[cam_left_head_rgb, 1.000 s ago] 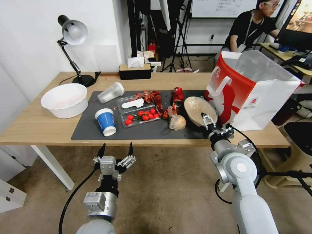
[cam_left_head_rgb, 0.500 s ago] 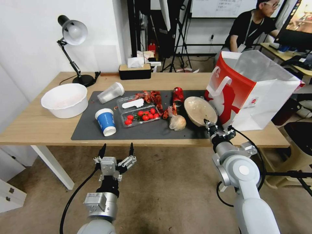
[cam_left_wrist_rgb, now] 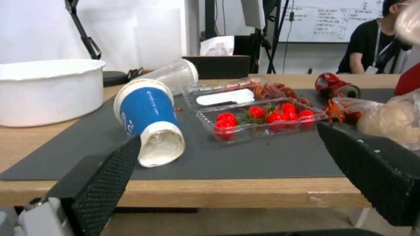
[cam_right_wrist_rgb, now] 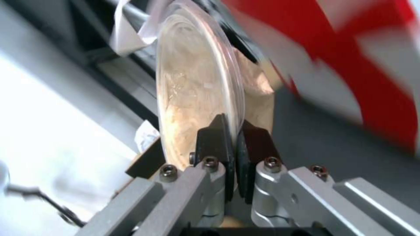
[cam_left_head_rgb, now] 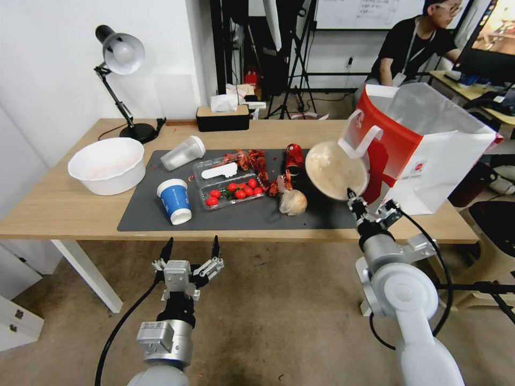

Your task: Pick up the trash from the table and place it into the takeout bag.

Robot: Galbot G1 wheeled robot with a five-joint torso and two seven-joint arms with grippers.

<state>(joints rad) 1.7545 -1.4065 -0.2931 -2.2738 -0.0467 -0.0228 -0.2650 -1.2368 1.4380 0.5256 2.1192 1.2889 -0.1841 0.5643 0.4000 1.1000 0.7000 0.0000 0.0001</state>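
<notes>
My right gripper (cam_left_head_rgb: 352, 196) (cam_right_wrist_rgb: 235, 131) is shut on the rim of the beige shallow bowl (cam_left_head_rgb: 333, 170) (cam_right_wrist_rgb: 192, 82), which hangs tilted above the mat, just left of the takeout bag (cam_left_head_rgb: 424, 147). On the dark mat of the table (cam_left_head_rgb: 59, 206) lie a round tan thing in a clear plastic bag, a crushed red can (cam_left_head_rgb: 293, 156) (cam_left_wrist_rgb: 337, 86), a blue-and-white paper cup (cam_left_head_rgb: 174, 200) (cam_left_wrist_rgb: 149, 121) and a clear plastic cup (cam_left_head_rgb: 183, 153) (cam_left_wrist_rgb: 173, 74). My left gripper (cam_left_head_rgb: 191, 247) (cam_left_wrist_rgb: 227, 170) stands open in front of the table's near edge, below the blue cup.
A large white bowl (cam_left_head_rgb: 107, 165) sits at the table's left, a desk lamp (cam_left_head_rgb: 120, 80) behind it. A clear box of tomatoes (cam_left_head_rgb: 232, 191) and red scraps (cam_left_head_rgb: 256, 161) lie mid-mat. A black tissue box (cam_left_head_rgb: 222, 117) stands at the back edge.
My right gripper has lifted the beige bowl off the mat and tipped it up toward the bag's handle. The left arm has stayed where it was.
</notes>
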